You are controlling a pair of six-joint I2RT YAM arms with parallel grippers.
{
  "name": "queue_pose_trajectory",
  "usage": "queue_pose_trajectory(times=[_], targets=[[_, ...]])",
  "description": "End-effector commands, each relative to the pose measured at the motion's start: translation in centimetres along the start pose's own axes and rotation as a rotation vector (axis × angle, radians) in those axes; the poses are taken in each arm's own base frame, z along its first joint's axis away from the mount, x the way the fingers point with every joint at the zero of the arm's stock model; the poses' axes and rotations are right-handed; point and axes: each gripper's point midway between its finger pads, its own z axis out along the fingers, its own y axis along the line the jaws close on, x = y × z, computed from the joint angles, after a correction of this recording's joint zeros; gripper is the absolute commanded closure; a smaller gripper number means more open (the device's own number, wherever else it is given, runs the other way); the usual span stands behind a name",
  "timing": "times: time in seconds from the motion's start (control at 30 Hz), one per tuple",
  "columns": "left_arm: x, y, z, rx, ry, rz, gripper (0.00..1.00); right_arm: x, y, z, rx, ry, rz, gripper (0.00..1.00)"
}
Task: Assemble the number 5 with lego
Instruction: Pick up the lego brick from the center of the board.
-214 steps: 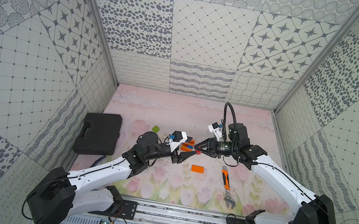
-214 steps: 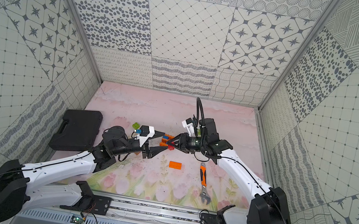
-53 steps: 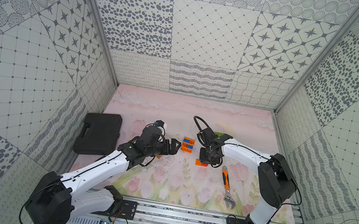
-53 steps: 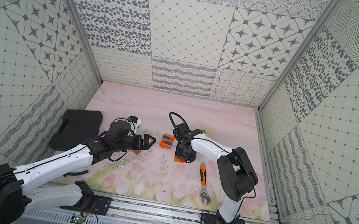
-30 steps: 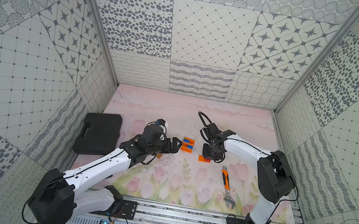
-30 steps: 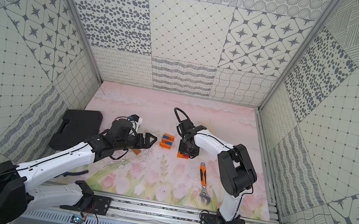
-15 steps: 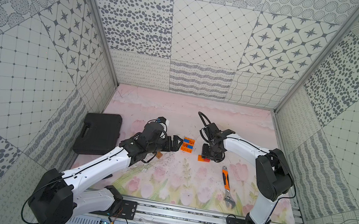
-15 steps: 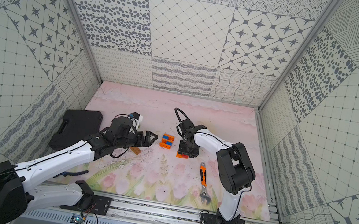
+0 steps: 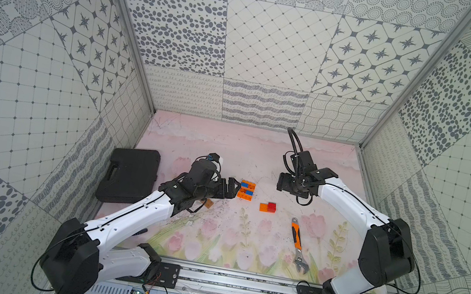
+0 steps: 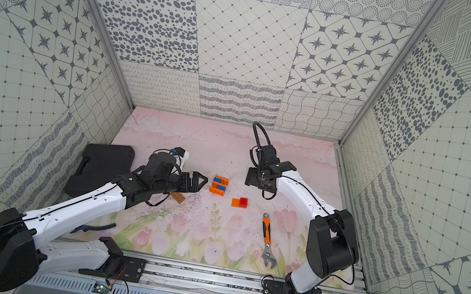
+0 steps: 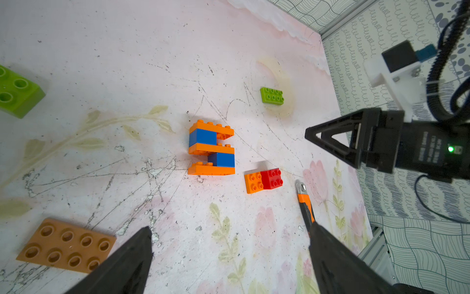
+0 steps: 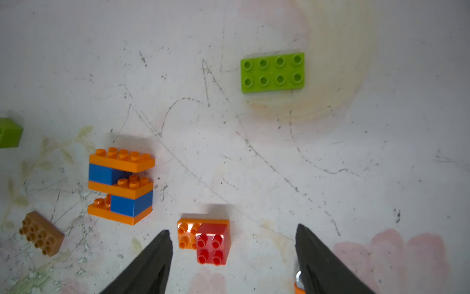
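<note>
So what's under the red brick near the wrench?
The red brick sits on a flat orange plate, covering about half of it; four studs show beside it. The covered half is hidden.

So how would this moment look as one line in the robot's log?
left gripper: open, empty | right gripper: open, above red-orange piece | orange-blue stack: on mat

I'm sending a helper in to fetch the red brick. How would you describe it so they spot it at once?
Start at the orange-handled wrench on the flowered mat. Just beyond its handle end lies the red brick, a small square block stacked on one end of a flat orange plate. It is the only red piece.
</note>
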Motion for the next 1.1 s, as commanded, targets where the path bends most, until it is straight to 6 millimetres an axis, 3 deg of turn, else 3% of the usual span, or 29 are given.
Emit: queue_pose_trajectory(times=[0.0, 0.13, 0.33, 0.47, 0.93, 1.07], targets=[[0.5, -0.9, 0.6, -0.01, 0.03, 0.053, 0.01, -2.5, -0.1, 1.8, -0.037, 0.021, -0.029, 0.1], [1.3, -1.7, 2.3, -0.044, 0.086, 0.086, 0.01, -3.7, -0.7, 4.0, -0.007, 0.096, -0.05, 0.01], [1.4, -3.3, 3.9, -0.025, 0.115, 0.096, 0.01, -5.0, 0.0, 6.2, -0.014, 0.109, -0.057, 0.01], [1.2, -3.8, 3.9, -0.013, 0.115, 0.105, 0.01, -5.5, -1.4, 7.8, 0.086, 0.119, -0.052, 0.05], [1.2, -3.8, 3.8, -0.01, 0.112, 0.108, 0.01, -5.9, -1.9, 11.8, 0.147, 0.219, -0.102, 0.14], [1.3, -3.7, 3.5, -0.002, 0.104, 0.105, 0.01, -6.0, -2.3, 12.7, 0.175, 0.229, -0.122, 0.21]])
